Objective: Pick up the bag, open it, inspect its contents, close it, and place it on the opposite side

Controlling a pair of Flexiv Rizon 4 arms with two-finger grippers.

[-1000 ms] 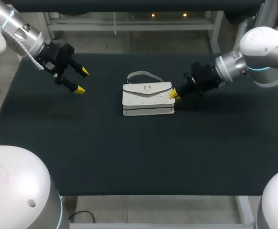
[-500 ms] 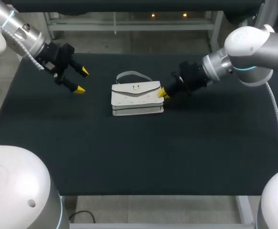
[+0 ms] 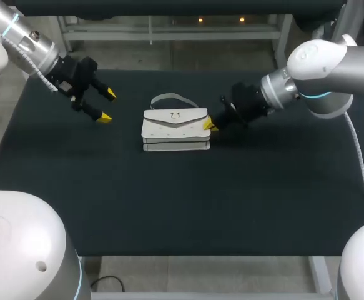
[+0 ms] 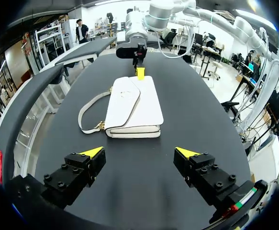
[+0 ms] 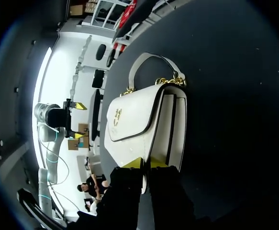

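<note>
A white handbag (image 3: 175, 128) with a gold clasp lies flat on the black table (image 3: 182, 200), its flap down and its strap (image 3: 171, 97) looped towards the far edge. My right gripper (image 3: 208, 125) is at the bag's right end, its yellow tips nearly together and pinching the front panel's edge. In the right wrist view the bag (image 5: 139, 120) stretches ahead of that gripper (image 5: 145, 163), the front panel's edge running in between the tips. My left gripper (image 3: 107, 106) hangs open to the left of the bag, apart from it. From the left wrist, the bag (image 4: 134, 103) lies ahead of the spread fingers (image 4: 139, 152).
The table's front half and right side hold nothing else. My right arm (image 3: 319, 75) comes in over the back right corner, and my left arm (image 3: 32, 44) over the back left.
My right gripper has moved left with the bag, which slid along the table towards the left. The left arm has kept still.
</note>
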